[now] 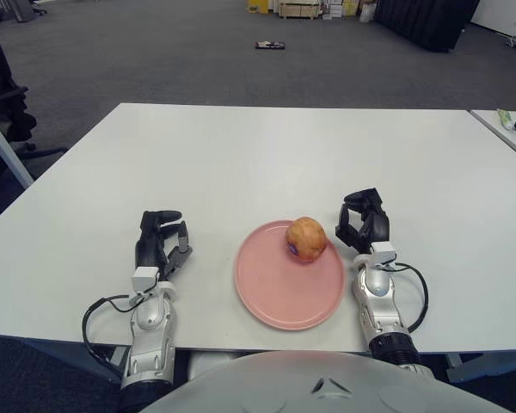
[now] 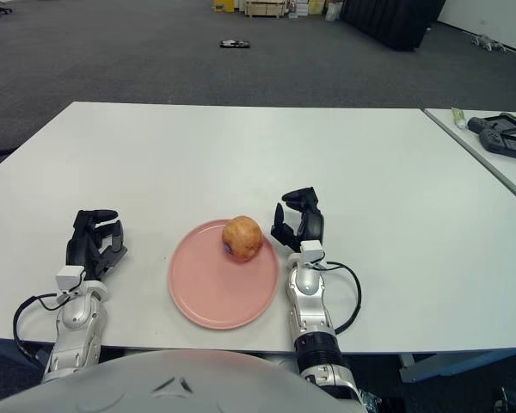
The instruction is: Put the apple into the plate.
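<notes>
A red-yellow apple sits inside the pink plate, near its far right rim. My right hand stands just right of the plate, close to the apple but apart from it, its fingers curled and holding nothing. My left hand shows to the left of the plate on the white table, fingers curled, holding nothing.
A second table edge at the far right carries a dark device and a green-white tube. A dark office chair stands off the table's left side. The floor behind holds boxes and a small dark object.
</notes>
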